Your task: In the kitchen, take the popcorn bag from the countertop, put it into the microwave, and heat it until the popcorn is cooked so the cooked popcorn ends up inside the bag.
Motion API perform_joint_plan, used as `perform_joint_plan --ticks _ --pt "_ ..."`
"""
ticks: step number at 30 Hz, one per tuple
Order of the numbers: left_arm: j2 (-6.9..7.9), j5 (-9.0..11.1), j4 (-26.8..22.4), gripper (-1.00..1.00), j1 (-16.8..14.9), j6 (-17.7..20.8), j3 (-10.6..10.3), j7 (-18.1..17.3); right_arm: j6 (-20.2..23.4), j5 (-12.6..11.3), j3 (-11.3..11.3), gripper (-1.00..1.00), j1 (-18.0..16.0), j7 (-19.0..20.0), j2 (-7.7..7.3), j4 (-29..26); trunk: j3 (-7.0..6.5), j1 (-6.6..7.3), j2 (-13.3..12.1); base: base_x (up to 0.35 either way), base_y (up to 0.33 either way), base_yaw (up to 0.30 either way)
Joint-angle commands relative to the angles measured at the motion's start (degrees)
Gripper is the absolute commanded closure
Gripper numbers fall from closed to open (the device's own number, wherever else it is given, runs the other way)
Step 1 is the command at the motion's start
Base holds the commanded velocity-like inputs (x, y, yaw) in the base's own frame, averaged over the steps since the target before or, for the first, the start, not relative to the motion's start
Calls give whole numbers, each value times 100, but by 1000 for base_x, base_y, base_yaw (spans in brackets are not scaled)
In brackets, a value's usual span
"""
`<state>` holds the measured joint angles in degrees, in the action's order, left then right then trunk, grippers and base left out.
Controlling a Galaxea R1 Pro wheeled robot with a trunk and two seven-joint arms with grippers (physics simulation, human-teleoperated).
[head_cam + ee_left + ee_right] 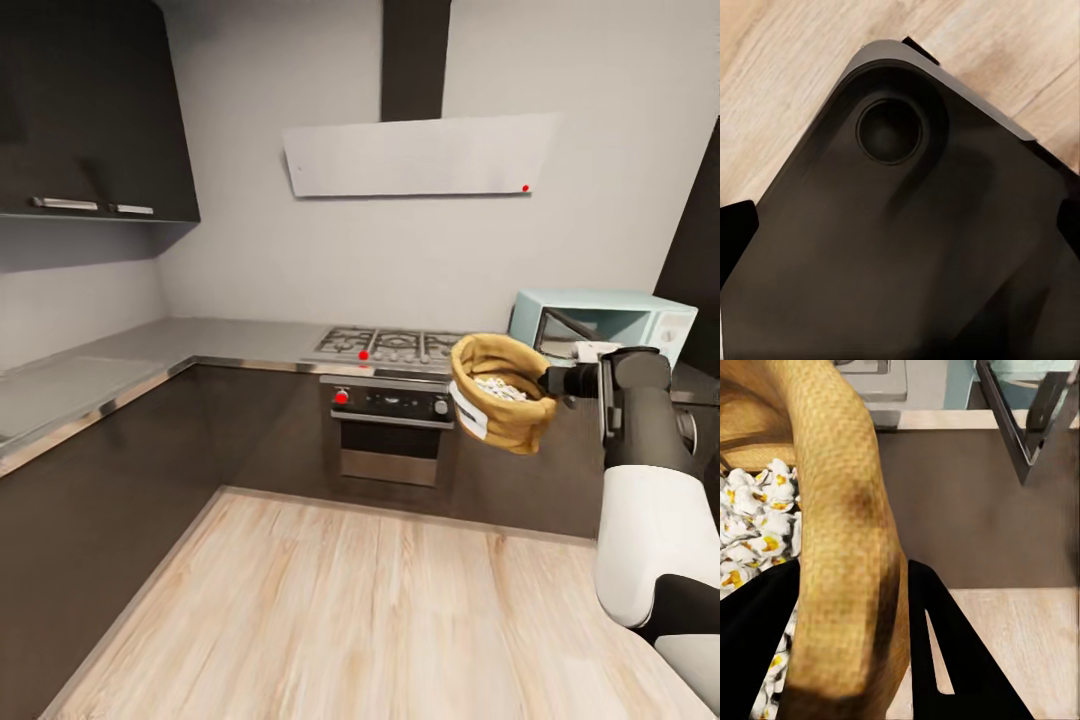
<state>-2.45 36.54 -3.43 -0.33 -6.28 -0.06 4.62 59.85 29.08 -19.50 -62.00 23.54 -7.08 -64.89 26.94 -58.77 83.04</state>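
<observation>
Currently the right gripper (851, 652) has its jaws clenched on the rolled rim of the mustard-yellow wrinkled popcorn bag (500, 392), one black finger (945, 660) outside the rim, the other inside against the contents. The bag hangs in the air in front of the dark cabinet fronts, tilted with its mouth toward the head camera, white label on its lower left side. It is not resting on anything.

Inside the bag: fluffy white popcorn (750, 521) with yellow spots, popped rather than raw kernels.

The pale blue-white boxy microwave (640, 322) sits on the grey steel counter (150, 345), at the right end past the gas hob (390, 347). Its dark glass door (1009, 424) is swung open toward the room; the bag is just left of the door edge in the head view, below and in front of the microwave opening.

The steel built-in oven (390, 430) with red knob sits under the hob, just left of the bag. A flat pale grey extractor hood (420, 157) is on the wall above. Dark wall cabinets (90, 110) top left. Light wood plank floor (380, 610) below.

The right arm's white forearm comes up from the lower right of the head view.

Left wrist view: looking down on a dark rounded panel with a circular recess (889, 130), wood floor behind it. Cannot tell the left jaws' state.
</observation>
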Motion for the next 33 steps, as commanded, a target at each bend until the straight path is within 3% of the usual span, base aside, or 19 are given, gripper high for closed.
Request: perform_joint_plan --ticks 1,5,6,11,20,24,33 --pt "-2 2 -1 -100 -2 -13 -3 21 15 58 -8 100 -5 56 -1 -19 6 4 4 -348 0 0" --pt "-27 -8 -2 -100 -2 -19 -3 164 15 90 -30 100 -5 46 -31 82 6 4 4 -349 0 0" --pt "-28 -9 -7 -100 -2 -21 -3 169 15 103 -28 100 -5 39 -118 253 6 4 4 -349 0 -166" --pt "-26 -7 -8 -100 -2 -22 -3 171 15 115 -27 100 -5 21 -242 545 6 4 4 -349 0 -268" --pt "-19 -7 -8 -100 -2 -16 -4 171 15 113 -36 100 -5 12 -284 572 6 4 4 -349 0 -296" --pt "-17 -7 -8 -100 -2 -13 -14 171 15 115 -31 100 -5 4 -463 566 6 4 4 -348 -9 -297" --pt "-19 -4 -26 -100 -2 -3 -32 161 15 117 -27 100 -5 2 -479 565 6 4 4 -78 -69 -297"
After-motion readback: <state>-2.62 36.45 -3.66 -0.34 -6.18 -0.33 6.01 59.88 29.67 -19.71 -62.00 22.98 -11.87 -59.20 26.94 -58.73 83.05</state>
